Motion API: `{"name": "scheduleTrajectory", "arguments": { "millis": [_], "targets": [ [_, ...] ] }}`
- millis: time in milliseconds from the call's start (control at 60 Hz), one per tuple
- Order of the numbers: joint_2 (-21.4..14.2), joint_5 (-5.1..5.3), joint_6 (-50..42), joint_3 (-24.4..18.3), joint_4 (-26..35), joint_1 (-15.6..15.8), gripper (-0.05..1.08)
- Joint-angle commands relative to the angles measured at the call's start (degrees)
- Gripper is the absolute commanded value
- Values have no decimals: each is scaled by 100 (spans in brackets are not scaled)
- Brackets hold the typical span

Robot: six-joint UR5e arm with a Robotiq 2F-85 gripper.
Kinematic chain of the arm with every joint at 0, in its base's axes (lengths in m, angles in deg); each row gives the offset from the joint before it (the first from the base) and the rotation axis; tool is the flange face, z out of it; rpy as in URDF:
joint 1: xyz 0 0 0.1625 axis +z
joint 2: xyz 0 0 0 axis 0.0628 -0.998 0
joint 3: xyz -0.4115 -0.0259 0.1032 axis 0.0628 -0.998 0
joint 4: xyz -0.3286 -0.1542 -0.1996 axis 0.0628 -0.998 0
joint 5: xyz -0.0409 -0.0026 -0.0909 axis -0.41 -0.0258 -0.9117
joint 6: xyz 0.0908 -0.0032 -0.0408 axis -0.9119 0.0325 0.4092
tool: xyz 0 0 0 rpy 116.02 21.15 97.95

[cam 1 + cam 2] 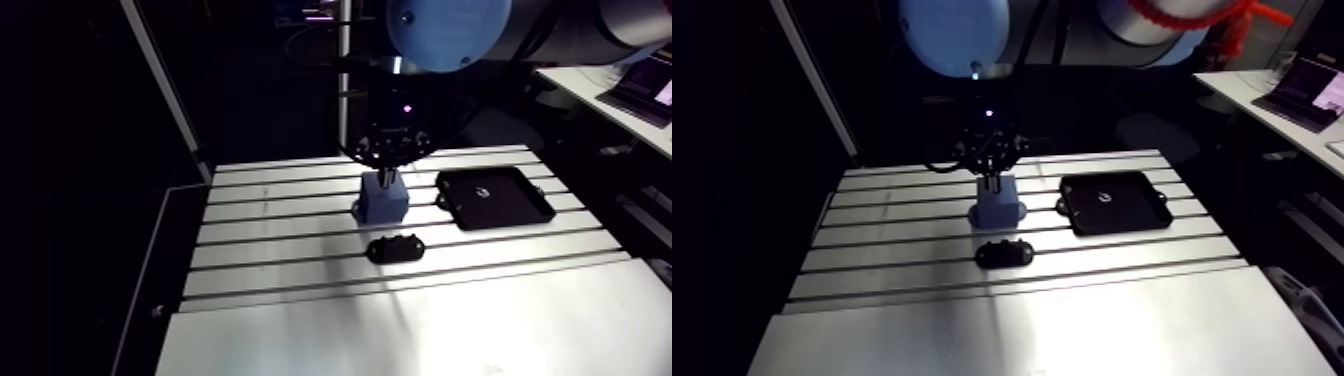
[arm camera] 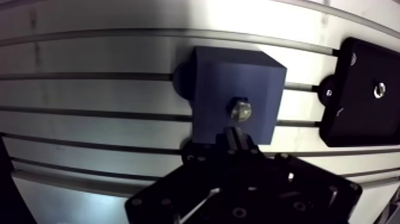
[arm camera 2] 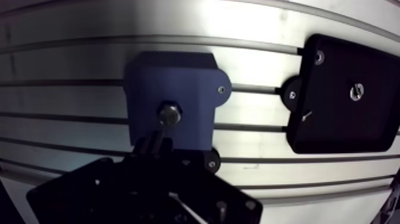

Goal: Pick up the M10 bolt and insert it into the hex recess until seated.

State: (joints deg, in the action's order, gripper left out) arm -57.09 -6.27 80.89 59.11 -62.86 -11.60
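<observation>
A blue block stands on the slotted table. The M10 bolt sits in the hex recess in the block's top, with its silvery end showing. My gripper hangs straight over the block, its fingers drawn together and their tips right beside the bolt. Nothing shows between the fingers. In the arm view the gripper reaches down to the block's top face.
A flat black tray with a small ring in it lies on the table beside the block. A small black oval fixture sits nearer the table's front. Bare slotted plate surrounds them.
</observation>
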Motion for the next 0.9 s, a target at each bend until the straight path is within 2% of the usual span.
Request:
{"name": "scheduleTrajectory", "arguments": {
  "millis": [17, 900],
  "targets": [
    [1, -5, -5, 104, -255, 0, 106],
    [34, 11, 39, 133, -398, -61, 106]
  ]
}}
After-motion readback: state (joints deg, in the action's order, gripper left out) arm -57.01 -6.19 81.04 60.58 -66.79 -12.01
